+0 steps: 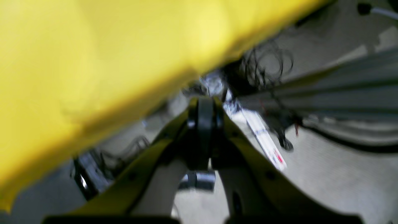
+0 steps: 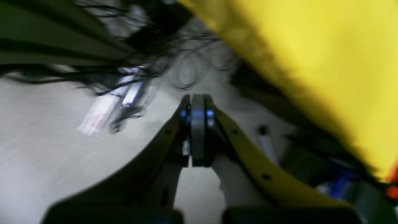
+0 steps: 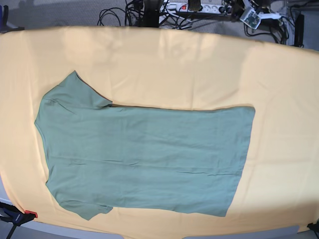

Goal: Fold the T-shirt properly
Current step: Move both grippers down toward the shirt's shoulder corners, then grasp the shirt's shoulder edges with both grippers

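Yellow-orange cloth and floor clutter

A large yellow-orange cloth [image 3: 164,64] covers the work surface; beyond its far edge lie tangled black cables [image 3: 117,15] and a white power strip [image 3: 197,7] on grey floor [image 3: 55,12].

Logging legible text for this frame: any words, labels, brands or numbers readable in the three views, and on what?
No text can be read in any view.
T-shirt: plain sage green, no print showing.
Yellow-orange cloth: plain.
Power strip at the top of the base view: too small to read.
White strip with red marks on the floor, left wrist view: blurred, unreadable.
Left gripper and right gripper: no markings seen.
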You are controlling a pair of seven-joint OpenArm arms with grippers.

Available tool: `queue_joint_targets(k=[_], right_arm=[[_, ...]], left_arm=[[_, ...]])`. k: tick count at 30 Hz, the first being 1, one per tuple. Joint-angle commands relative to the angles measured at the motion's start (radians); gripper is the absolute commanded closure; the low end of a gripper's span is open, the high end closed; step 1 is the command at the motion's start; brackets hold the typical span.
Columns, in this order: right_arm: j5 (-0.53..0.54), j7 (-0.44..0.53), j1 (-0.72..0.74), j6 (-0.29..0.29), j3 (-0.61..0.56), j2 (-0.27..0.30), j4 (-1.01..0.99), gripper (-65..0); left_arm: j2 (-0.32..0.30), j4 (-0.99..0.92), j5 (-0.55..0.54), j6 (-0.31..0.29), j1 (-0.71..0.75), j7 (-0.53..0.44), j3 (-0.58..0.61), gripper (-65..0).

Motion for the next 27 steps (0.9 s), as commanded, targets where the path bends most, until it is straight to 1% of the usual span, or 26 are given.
queue_joint_targets(k=[1, 4, 6, 8, 10, 12, 14, 17, 18, 21, 24, 25, 27], right_arm=[[-0.022, 0.014, -0.005, -0.019, 0.0, 0.002, 0.014, 0.0], [-0.082, 0.011, 0.037, -0.078, 0.0, 0.002, 0.014, 0.0], [-0.103, 0.011, 0.063, -0.113, 0.0, 0.002, 0.014, 0.0], [-0.14, 0.011, 0.09, -0.12, 0.0, 0.002, 0.014, 0.0], [-0.182, 0.011, 0.121, -0.109, 0.0, 0.002, 0.014, 0.0], [-0.205, 0.011, 0.161, -0.073, 0.011, 0.002, 0.014, 0.0], [-0.2, 0.012, 0.205, -0.047, 0.039, 0.003, 0.014, 0.0], [-0.15, 0.034, 0.271, -0.012, 0.113, 0.018, 0.014, 0.0], [-0.121, 0.052, 0.294, 0.012, 0.144, 0.023, 0.014, 0.0], [0.019, 0.088, 0.367, 0.126, 0.231, 0.04, 0.014, 0.0], [0.15, 0.114, 0.443, 0.256, 0.292, 0.059, 0.014, 0.0], [0.179, 0.124, 0.463, 0.286, 0.302, 0.066, 0.014, 0.0], [0.207, 0.137, 0.498, 0.317, 0.307, 0.082, 0.014, 0.0]], left_arm=[[-0.004, 0.021, -0.008, -0.001, -0.005, -0.017, -0.013, 0.0], [-0.004, 0.021, -0.008, 0.0, -0.065, 0.0, -0.031, 0.0], [-0.004, 0.021, -0.007, 0.0, -0.098, 0.01, -0.042, 0.0], [-0.01, 0.021, -0.008, -0.004, -0.122, 0.008, -0.056, 0.0], [-0.035, 0.021, -0.008, -0.034, -0.147, 0.006, -0.066, 0.0], [-0.064, 0.021, -0.008, -0.06, -0.18, 0.004, -0.068, 0.0], [-0.089, 0.021, -0.006, -0.06, -0.222, 0.004, -0.068, 0.0], [-0.122, 0.02, 0.016, -0.058, -0.288, 0.003, -0.069, 0.0], [-0.132, 0.02, 0.03, -0.055, -0.309, 0.002, -0.069, 0.0], [-0.161, 0.01, 0.037, -0.06, -0.366, -0.023, -0.069, 0.0], [-0.212, -0.031, 0.037, -0.097, -0.418, -0.065, -0.069, 0.0], [-0.233, -0.052, 0.037, -0.113, -0.437, -0.079, -0.069, 0.0], [-0.28, -0.106, 0.037, -0.154, -0.472, -0.108, -0.069, 0.0]])
